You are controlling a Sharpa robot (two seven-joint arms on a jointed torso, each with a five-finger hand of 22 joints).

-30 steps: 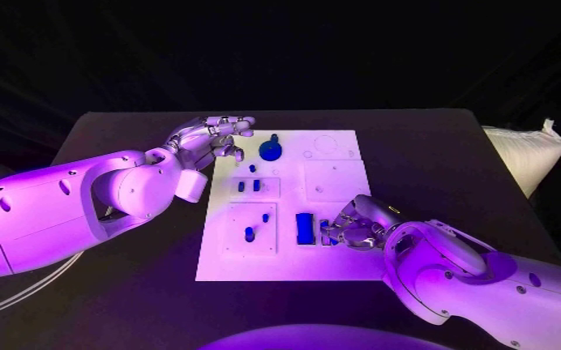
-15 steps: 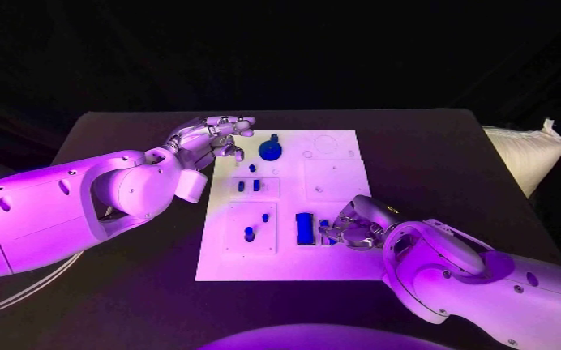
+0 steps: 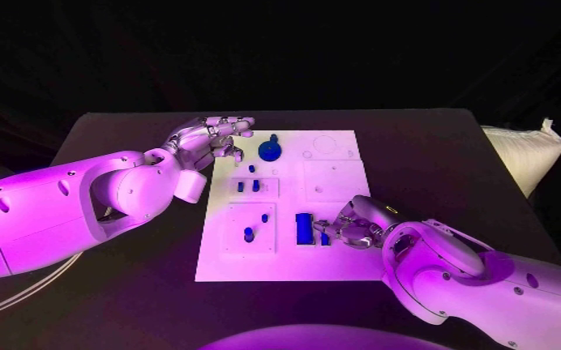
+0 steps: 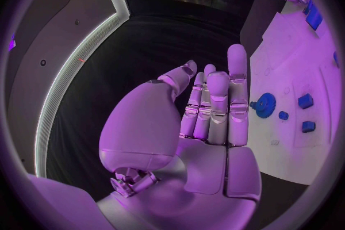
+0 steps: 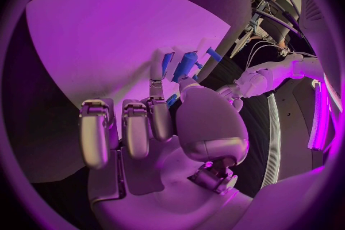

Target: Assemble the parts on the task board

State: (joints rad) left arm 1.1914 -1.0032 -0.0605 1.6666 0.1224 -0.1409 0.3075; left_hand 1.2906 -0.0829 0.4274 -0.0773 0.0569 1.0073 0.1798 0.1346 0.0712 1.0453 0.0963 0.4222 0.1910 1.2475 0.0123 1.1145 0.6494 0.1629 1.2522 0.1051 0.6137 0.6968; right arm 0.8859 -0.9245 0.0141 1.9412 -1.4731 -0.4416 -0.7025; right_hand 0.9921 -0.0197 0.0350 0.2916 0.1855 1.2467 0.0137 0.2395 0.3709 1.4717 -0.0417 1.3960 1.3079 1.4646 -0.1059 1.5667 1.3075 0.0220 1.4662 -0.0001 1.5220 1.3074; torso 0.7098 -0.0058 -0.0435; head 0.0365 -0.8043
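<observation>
The white task board (image 3: 333, 180) lies mid-table. A blue gear part (image 3: 270, 152) sits at its far left, with several small blue parts (image 3: 249, 234) below it. A rectangular blue block (image 3: 304, 227) stands near the front edge. My right hand (image 3: 357, 225) is just right of that block, thumb and a finger above a small blue part (image 5: 174, 99) on the board; the block (image 5: 186, 66) is just past the fingertips. My left hand (image 3: 216, 141) hovers at the board's far-left corner, fingers straight and empty (image 4: 215, 109), beside the gear (image 4: 265, 105).
The black table (image 3: 444, 155) surrounds the board. A pale bag (image 3: 524, 155) lies off its right edge. The board's right half (image 3: 336, 149) carries bare sockets. My left forearm (image 3: 82, 204) spans the table's left side.
My right hand has edged slightly left, bringing the fingertips closer to the blue block. The left hand has not moved.
</observation>
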